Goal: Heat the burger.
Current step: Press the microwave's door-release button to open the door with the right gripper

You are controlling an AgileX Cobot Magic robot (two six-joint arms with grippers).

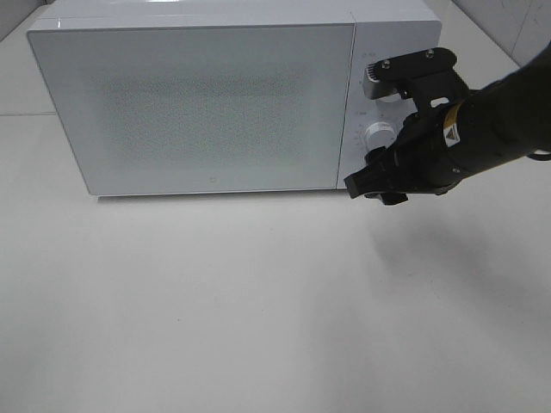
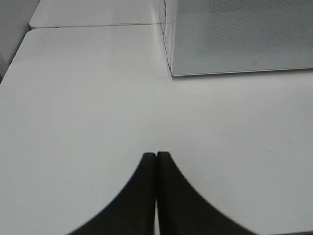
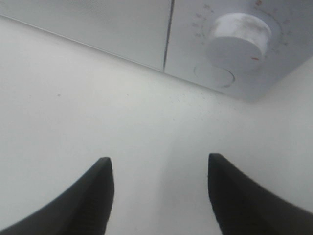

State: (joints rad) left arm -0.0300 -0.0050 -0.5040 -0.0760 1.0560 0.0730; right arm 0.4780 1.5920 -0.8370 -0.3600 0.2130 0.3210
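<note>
The right gripper (image 1: 377, 188) hangs released, its two dark fingers (image 3: 95, 196) spread well apart with only bare counter (image 1: 258, 301) showing between them. It sits just in front of the lower right corner of a white microwave (image 1: 198, 52). Ahead of the fingers and apart from them is the lower dial (image 3: 239, 34) of the control panel (image 1: 387, 39), with a round button (image 3: 213, 77) just beneath it. The black arm (image 1: 491, 120) reaches in from the counter's right edge, and a bracket (image 1: 417, 62) on it covers part of the upper dial (image 1: 374, 88).

The microwave stands toward the counter's far edge with its door (image 1: 198, 112) closed. The door's speckled grey panel lets nothing show through, so where the burger lies cannot be told from any of the three views.

Over the counter's left part, the left gripper (image 2: 156, 157) is clenched on nothing. Its fingers are pressed flat together above the bare white surface, and the microwave's front left corner lies some way ahead of it.
</note>
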